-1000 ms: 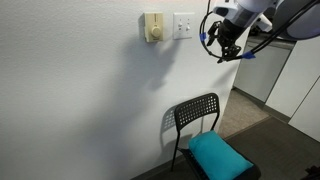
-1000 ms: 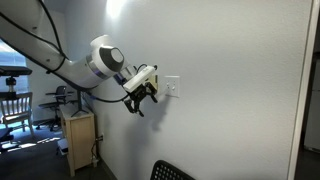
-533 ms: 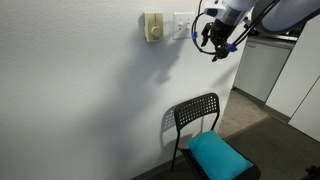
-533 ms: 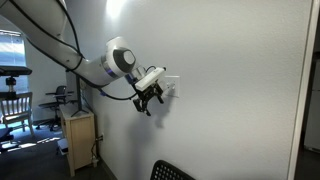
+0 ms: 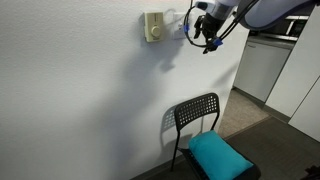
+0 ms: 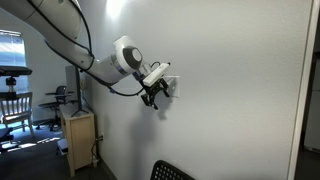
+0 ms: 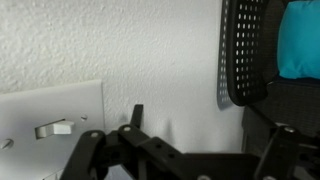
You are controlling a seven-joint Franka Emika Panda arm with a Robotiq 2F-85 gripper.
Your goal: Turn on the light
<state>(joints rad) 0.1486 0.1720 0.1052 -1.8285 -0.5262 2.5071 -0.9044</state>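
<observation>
The light switch is a white square wall plate (image 7: 50, 125) with a small lever (image 7: 55, 128), at the left of the wrist view. In both exterior views it (image 5: 181, 20) (image 6: 172, 83) is partly hidden behind my gripper. No lamp is in view. My gripper (image 5: 206, 32) (image 6: 154, 95) hangs close to the wall, just beside and slightly below the plate. In the wrist view its fingers (image 7: 205, 125) are spread apart with bare wall between them and hold nothing. I cannot tell whether a finger touches the plate.
A cream-beige thermostat box (image 5: 153, 27) is mounted beside the switch plate. A black mesh chair (image 5: 196, 114) with a teal cushion (image 5: 220, 155) stands below against the wall and also shows in the wrist view (image 7: 245, 50). A small wooden cabinet (image 6: 78, 140) stands along the wall.
My gripper has moved along the wall towards the switch plate and now partly covers it in the exterior views. Its fingers stay spread.
</observation>
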